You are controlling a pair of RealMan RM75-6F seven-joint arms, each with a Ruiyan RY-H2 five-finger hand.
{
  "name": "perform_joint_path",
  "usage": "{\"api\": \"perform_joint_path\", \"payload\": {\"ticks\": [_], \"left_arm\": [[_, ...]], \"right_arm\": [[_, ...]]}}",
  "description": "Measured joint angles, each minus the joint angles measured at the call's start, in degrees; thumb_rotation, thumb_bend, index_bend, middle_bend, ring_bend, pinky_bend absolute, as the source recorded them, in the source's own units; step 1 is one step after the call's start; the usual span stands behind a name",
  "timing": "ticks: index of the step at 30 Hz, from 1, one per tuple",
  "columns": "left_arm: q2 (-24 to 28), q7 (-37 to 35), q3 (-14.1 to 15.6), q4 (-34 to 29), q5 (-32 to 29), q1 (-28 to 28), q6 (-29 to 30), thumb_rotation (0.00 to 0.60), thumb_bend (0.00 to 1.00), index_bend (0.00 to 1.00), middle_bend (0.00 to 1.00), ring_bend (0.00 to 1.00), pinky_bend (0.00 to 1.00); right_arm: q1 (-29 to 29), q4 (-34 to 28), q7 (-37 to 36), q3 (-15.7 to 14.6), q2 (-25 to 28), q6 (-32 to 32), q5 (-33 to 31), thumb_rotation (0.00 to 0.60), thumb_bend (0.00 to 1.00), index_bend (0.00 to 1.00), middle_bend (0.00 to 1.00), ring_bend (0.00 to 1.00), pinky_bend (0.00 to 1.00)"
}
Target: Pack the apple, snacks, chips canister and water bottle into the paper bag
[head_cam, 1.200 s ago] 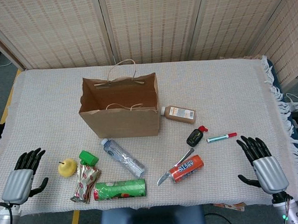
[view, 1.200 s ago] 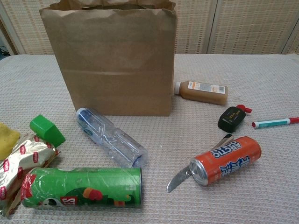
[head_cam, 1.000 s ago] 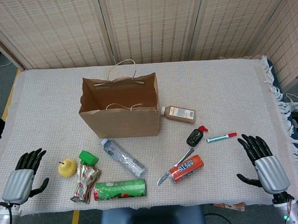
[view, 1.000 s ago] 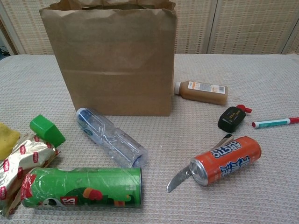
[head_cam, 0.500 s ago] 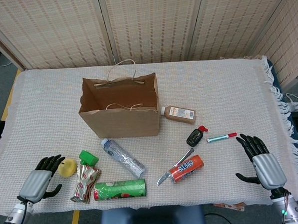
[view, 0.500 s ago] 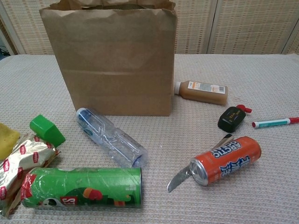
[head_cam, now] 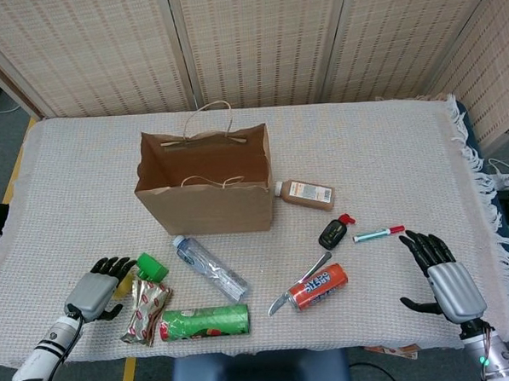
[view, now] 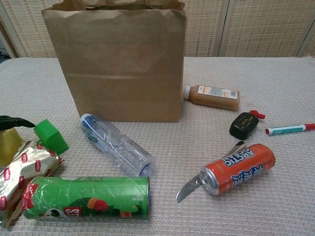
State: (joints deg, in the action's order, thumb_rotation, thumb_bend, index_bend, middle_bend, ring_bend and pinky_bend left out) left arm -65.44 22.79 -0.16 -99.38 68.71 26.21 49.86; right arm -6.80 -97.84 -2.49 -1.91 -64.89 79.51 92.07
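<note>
Reaching over the yellow apple at the near left, the left hand had fingers curved above it; whether it gripped yet I could not tell. The right hand hovered spread and empty, near right. Next came closing on that smooth round fruit and lifting it into the stiff, open-topped paper bag farther back.

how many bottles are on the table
2. The clear water bottle lies in front of the bag; the brown bottle lies at the bag's right. Inside the bag, nothing shows.
</note>
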Motion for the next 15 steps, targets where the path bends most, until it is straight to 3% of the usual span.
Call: {"api": "perform_joint_path", "payload": {"ticks": [3,6,8,15], "left_arm": [[-0.27,1.01,-0.02,1.15,-2.2,0.77,-0.48,0.6,0.35,0.02,0.0,0.0,0.12],[-0.49,2.1,0.01,2.24,-4.05,1.42,-0.49,0.6,0.4,0.17,0.03,0.09,0.33],[-0.62,2.97,0.2,2.86,-4.73,1.76,-0.42,0.6,0.43,0.29,0.11,0.19,0.44],[-1.82,5.62,1.16,4.99,-8.1,2.68,-0.58,0.6,0.54,0.6,0.46,0.48,0.66]], "right_arm": [[-0.08,-0.23,-0.05,-0.09,0.17,-0.28,-0.08,0.6,0.0,0.0,0.0,0.0,0.0],[-0.15,-0.43,-0.15,-0.28,0.33,-0.51,0.0,0.6,0.0,0.0,0.0,0.0,0.0],[-0.15,-0.48,-0.27,-0.37,0.37,-0.54,0.08,0.6,0.0,0.0,0.0,0.0,0.0],[-0.15,-0.49,-0.67,-0.52,0.41,-0.48,0.32,0.6,0.0,0.0,0.0,0.0,0.0]]}}
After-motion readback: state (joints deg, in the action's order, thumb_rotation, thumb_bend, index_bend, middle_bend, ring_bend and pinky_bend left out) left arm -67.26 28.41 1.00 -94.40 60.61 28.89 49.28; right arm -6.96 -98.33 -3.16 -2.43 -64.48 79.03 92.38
